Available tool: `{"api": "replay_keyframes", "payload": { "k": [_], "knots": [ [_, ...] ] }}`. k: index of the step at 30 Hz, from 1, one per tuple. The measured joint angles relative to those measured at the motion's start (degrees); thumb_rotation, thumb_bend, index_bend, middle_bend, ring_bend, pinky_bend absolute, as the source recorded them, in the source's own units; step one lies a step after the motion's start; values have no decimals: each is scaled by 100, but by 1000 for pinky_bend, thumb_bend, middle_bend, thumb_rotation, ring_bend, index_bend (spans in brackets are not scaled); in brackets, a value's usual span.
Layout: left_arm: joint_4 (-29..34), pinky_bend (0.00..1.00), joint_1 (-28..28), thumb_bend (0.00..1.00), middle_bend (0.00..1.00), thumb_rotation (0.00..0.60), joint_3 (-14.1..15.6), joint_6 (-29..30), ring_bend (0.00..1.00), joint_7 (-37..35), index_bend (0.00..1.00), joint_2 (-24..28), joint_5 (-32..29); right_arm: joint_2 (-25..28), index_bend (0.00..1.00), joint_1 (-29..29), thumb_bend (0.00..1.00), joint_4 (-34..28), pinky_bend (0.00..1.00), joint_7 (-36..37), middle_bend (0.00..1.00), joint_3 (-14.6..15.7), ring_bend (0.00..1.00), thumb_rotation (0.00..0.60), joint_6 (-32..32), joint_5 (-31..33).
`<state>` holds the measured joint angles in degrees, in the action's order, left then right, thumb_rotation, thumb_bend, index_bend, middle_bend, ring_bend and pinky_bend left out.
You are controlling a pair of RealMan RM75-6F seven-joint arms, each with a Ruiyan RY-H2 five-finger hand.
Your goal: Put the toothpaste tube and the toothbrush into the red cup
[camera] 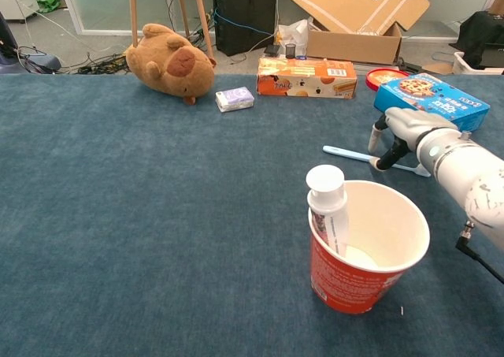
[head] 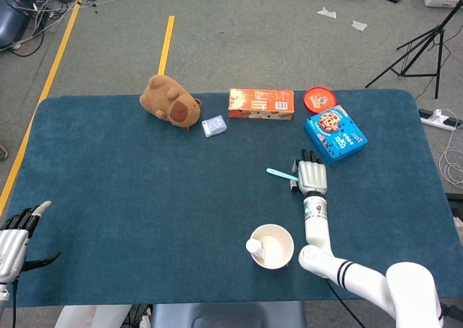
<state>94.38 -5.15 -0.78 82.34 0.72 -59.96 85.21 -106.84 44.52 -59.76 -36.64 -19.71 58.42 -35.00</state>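
Head view shows a wide blue table [head: 145, 198] with my right hand [head: 311, 176] reaching out over its right half, palm down. My left hand [head: 14, 234] waits at the near left corner, well away, its fingers spread and holding nothing. Near the front edge stands the red cup [camera: 366, 254], white inside, with the toothpaste tube [camera: 327, 207] already leaning upright against its left wall, cap up. The toothbrush [camera: 366, 158] lies flat on the cloth beyond the cup, a thin pale blue stick whose long axis runs left to right. Its free end points left, away from my right hand, and its other end passes under the fingertips [camera: 383, 164], which reach down to it. Those fingers look curled around the handle, but I cannot tell whether they have actually closed on it. My right hand is plainly the nearer one, so I judge the pickup belongs to it, followed by a short carry back toward me to the cup.
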Motion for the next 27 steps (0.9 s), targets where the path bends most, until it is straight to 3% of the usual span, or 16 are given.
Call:
{"api": "replay_keyframes", "payload": {
  "k": [11, 19, 27],
  "knots": [
    [-1, 229, -3, 0, 185, 600, 0, -13, 166, 8, 127, -1, -10, -22, 411, -58, 283, 83, 188, 34, 81, 89, 0, 600, 32, -275],
    [9, 229, -6, 0, 185, 600, 3, -33, 166, 26, 132, 3, -25, 6, 214, -119, 276, 86, 188, 19, 48, 248, 0, 600, 90, -604],
    [25, 230, -5, 0, 186, 600, 5, -37, 166, 41, 133, 9, -32, -8, 125, -166, 274, 197, 188, 32, 19, 317, 0, 600, 90, -805]
  ]
}}
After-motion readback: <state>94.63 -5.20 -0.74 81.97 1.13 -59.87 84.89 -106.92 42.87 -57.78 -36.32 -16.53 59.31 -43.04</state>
